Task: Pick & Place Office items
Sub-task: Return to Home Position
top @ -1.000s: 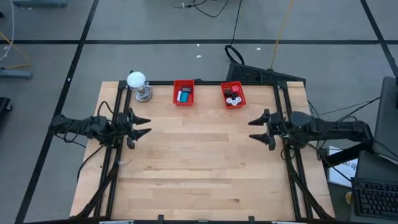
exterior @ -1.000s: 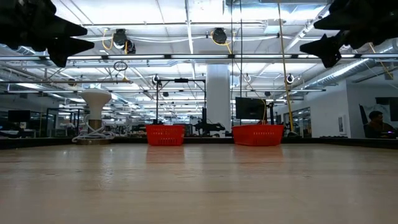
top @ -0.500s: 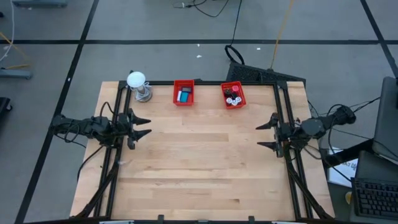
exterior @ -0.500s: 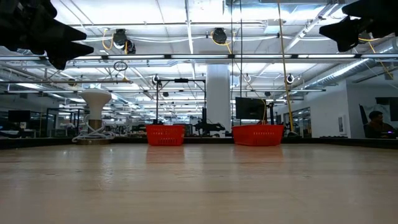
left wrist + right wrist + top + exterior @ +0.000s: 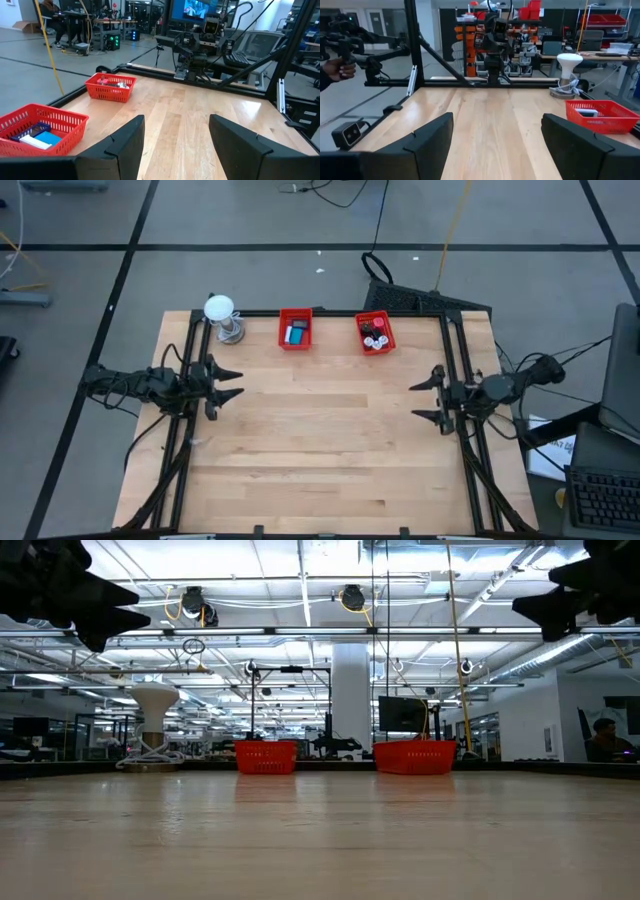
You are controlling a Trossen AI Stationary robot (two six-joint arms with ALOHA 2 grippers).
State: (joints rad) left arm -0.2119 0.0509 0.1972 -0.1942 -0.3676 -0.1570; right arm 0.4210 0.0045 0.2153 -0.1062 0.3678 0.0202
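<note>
Our right gripper (image 5: 427,395) has withdrawn to the table (image 5: 320,450) edge, opposite the left gripper (image 5: 235,383); both gape empty, so we judge sorting done.

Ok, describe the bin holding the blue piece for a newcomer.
On the wooden table, two red bins sit along the far edge. It is the left bin, nearest the white ball on its stand; the right bin holds black and white pieces.
</note>
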